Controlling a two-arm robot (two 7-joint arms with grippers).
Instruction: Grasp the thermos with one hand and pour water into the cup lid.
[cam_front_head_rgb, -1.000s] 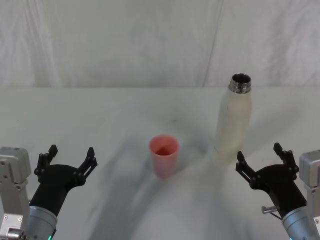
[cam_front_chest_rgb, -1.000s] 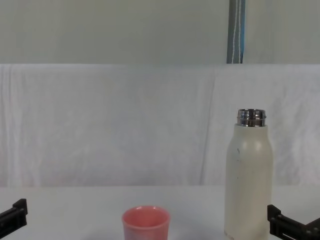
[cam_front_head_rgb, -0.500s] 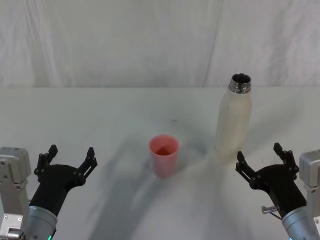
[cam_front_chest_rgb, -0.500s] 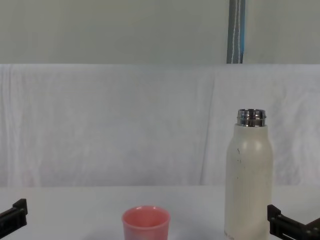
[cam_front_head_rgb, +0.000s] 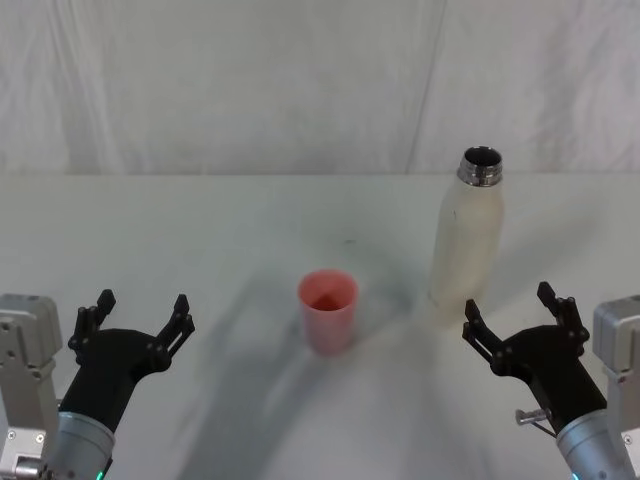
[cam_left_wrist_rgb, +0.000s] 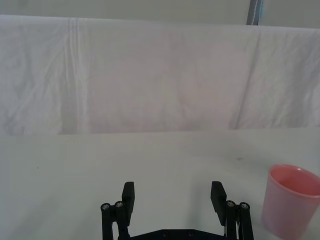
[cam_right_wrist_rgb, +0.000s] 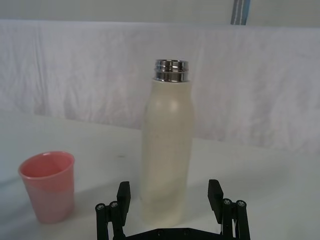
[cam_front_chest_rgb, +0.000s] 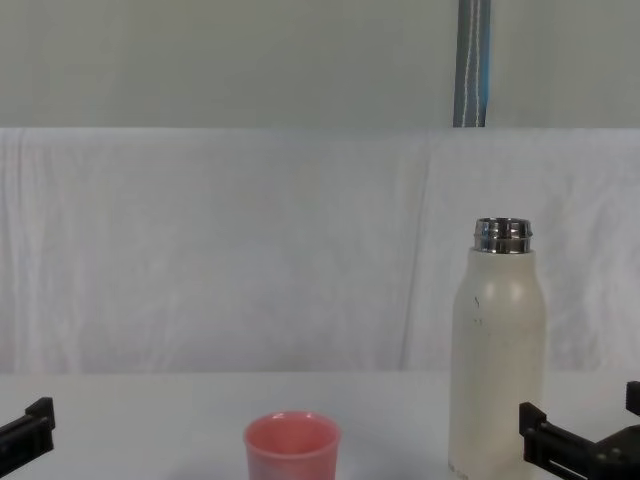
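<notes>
1. The tall cream-white thermos with rounded shoulders and a shiny threaded steel neck (cam_front_head_rgb: 467, 243) stands upright and uncapped on the white table (cam_front_head_rgb: 220, 230), right of centre, just ahead of my right gripper.
2. The head view looks down into its dark mouth; the chest view (cam_front_chest_rgb: 499, 350) and right wrist view (cam_right_wrist_rgb: 167, 145) show the thread rings on the neck and a matte, faintly speckled body.
3. The small salmon-pink round cup lid with tapered sides (cam_front_head_rgb: 327, 310) sits upright at table centre, to the thermos's left and apart from it. Its smooth plain rim reads clearly in the right wrist view (cam_right_wrist_rgb: 48, 185) and left wrist view (cam_left_wrist_rgb: 293, 200).
4. My right gripper, black two-finger with a silver-grey boxy wrist module (cam_front_head_rgb: 512, 324), hovers low before the thermos, fingers spread wide, touching nothing. In the right wrist view (cam_right_wrist_rgb: 170, 194) the bottle's base stands centred between the two fingertips.
5. My left gripper (cam_front_head_rgb: 137, 317) rests low at near left, fingers spread and empty, well apart from the cup lid.
6. A wrinkled white cloth backdrop (cam_front_chest_rgb: 250, 250) hangs behind the table.
</notes>
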